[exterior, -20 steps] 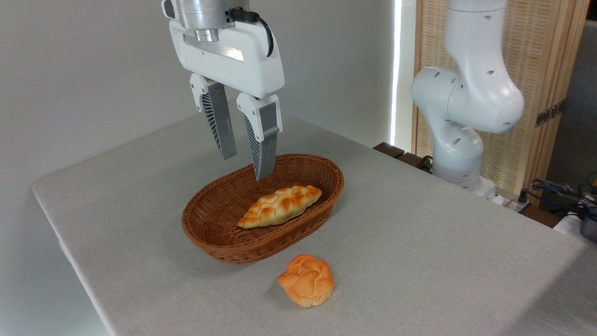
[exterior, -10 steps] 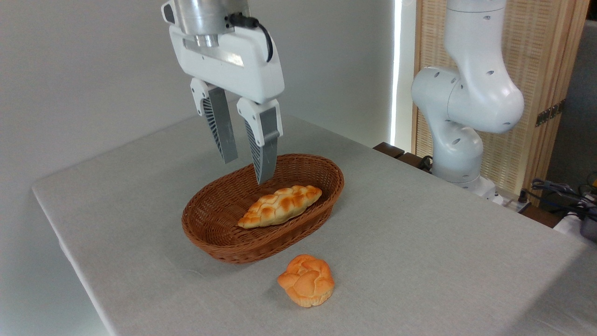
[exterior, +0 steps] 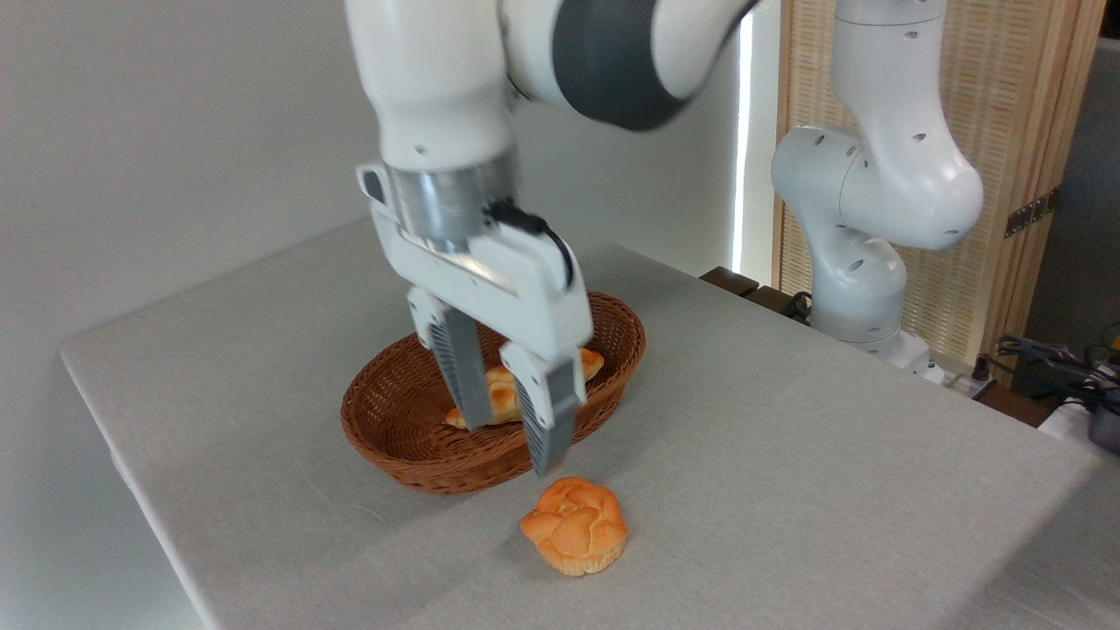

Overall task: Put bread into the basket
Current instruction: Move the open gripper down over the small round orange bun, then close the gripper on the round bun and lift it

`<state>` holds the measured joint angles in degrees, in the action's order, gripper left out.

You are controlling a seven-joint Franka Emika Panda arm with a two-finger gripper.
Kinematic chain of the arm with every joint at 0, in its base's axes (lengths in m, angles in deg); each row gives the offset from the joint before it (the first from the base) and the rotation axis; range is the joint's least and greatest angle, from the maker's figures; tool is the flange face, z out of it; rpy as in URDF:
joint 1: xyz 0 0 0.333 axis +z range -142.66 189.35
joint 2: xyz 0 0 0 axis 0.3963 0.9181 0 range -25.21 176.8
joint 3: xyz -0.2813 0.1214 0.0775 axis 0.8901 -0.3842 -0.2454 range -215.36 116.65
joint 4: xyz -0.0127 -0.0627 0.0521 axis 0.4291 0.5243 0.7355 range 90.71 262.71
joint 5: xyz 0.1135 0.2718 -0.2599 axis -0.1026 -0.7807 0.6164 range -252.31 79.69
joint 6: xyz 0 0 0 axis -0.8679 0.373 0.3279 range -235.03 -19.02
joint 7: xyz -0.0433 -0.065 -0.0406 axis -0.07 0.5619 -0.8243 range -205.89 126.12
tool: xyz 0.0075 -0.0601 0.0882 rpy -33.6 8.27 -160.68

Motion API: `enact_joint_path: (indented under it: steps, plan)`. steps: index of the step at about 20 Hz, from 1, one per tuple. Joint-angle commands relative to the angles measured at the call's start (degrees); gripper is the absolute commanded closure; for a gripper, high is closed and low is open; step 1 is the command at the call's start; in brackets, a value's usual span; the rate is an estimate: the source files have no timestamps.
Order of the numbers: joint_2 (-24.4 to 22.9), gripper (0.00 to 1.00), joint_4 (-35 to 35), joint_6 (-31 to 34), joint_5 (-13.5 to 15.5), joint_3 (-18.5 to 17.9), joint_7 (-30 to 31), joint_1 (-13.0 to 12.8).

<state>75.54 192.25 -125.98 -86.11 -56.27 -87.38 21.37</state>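
In the fixed camera view, the gripper [exterior: 510,449] hangs over the near rim of the basket [exterior: 411,455], its 2 fingers [exterior: 549,420] parted with nothing between them. The bread [exterior: 575,525] sits on the grey table [exterior: 787,455] just in front of the basket, below the nearer fingertip. A braided loaf [exterior: 500,395] lies inside the basket, partly hidden.

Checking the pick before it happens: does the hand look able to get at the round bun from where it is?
Probably yes. The open hand hangs just above and left of the round bun, which sits alone on the table, outside the basket.
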Motion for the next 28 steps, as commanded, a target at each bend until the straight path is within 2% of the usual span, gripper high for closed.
enact_joint_path:
  steps: [1, 7, 10, 16, 19, 28]
  plan:
    - [-3.6, 0.00, 8.6, -5.0, 0.1, -2.0, -3.2, -0.4]
    - [-4.6, 0.00, 14.6, -6.9, 0.1, -2.0, -4.0, -0.4]
    - [-4.6, 0.00, 17.8, -9.3, 0.2, -2.0, -9.3, -0.5]
    - [-4.5, 0.00, 17.9, -12.1, 0.0, -2.1, -10.8, -0.5]
    - [-4.6, 0.00, 17.8, -14.0, 0.1, -2.1, -15.3, -0.4]
    - [-4.2, 0.00, 18.3, -14.1, 0.0, -2.1, -16.2, -0.5]
